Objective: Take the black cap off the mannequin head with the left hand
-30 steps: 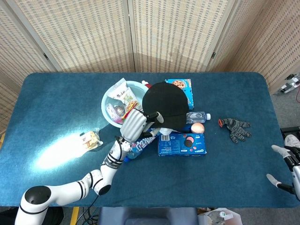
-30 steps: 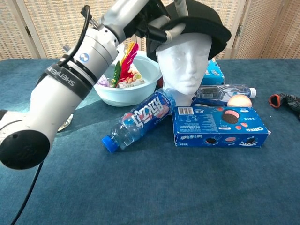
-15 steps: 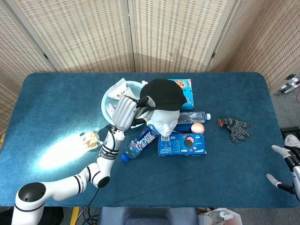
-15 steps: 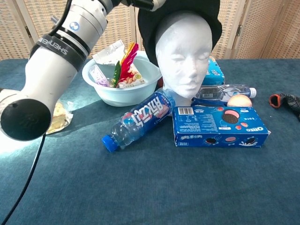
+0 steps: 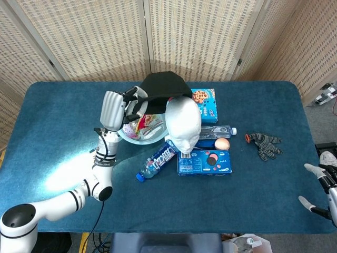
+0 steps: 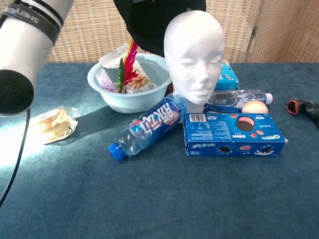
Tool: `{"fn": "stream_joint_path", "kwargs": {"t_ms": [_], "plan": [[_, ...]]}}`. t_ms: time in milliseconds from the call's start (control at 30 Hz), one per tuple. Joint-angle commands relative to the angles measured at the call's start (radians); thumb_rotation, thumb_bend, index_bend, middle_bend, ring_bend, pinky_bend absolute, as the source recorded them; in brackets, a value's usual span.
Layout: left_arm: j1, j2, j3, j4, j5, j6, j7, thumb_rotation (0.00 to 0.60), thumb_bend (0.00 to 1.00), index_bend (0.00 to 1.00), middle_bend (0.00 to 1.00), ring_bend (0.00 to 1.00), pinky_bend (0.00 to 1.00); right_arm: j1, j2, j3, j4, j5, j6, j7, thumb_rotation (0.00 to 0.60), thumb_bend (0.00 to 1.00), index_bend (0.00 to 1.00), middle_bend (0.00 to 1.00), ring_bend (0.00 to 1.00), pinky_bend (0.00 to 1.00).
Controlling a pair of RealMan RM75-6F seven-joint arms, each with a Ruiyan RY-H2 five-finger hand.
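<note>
The white mannequin head [image 5: 183, 125] [image 6: 194, 55] stands bare at the table's middle. The black cap [image 5: 163, 86] [image 6: 149, 22] hangs in the air to its left and behind it, above the bowl. My left hand [image 5: 115, 108] grips the cap's left edge, raised well above the table; in the chest view only the forearm [image 6: 27, 40] shows, the hand being out of frame. My right hand [image 5: 322, 182] hangs off the table's right edge with fingers spread, holding nothing.
A light blue bowl [image 6: 99, 82] of snack packets sits left of the head. A drink bottle [image 6: 147, 128], an Oreo box [image 6: 232, 134], a water bottle [image 6: 239, 97] and a peach [image 6: 254, 106] lie around its base. A wrapped snack [image 6: 52, 122] lies left, a glove [image 5: 265, 144] right.
My left hand lifted the cap off the mannequin head and carried it up and to the left, over the bowl. The head now stands bare. The right hand stayed put.
</note>
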Motion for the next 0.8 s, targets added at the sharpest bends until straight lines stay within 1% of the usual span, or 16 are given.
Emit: {"fn": "stream_joint_path", "kwargs": {"t_ms": [33, 400, 800], "plan": [[0.022, 0.031, 0.004, -0.002, 0.000, 0.016, -0.012, 0.600, 0.45, 0.59, 1.00, 1.00, 1.00, 0.001, 0.000, 0.000, -0.001, -0.001, -0.002, -0.002, 0.600, 0.13, 0.23, 0.29, 0.18, 0.19], [0.075, 0.113, -0.006, 0.004, -0.023, 0.058, -0.062, 0.600, 0.45, 0.59, 1.00, 1.00, 1.00, 0.005, 0.003, 0.000, -0.009, -0.009, -0.003, -0.009, 0.600, 0.13, 0.23, 0.29, 0.18, 0.19], [0.169, 0.228, 0.055, -0.004, 0.031, 0.137, -0.080, 0.600, 0.45, 0.60, 1.00, 1.00, 1.00, 0.018, 0.000, 0.003, -0.004, -0.013, -0.015, -0.004, 0.600, 0.13, 0.23, 0.29, 0.18, 0.19]]}}
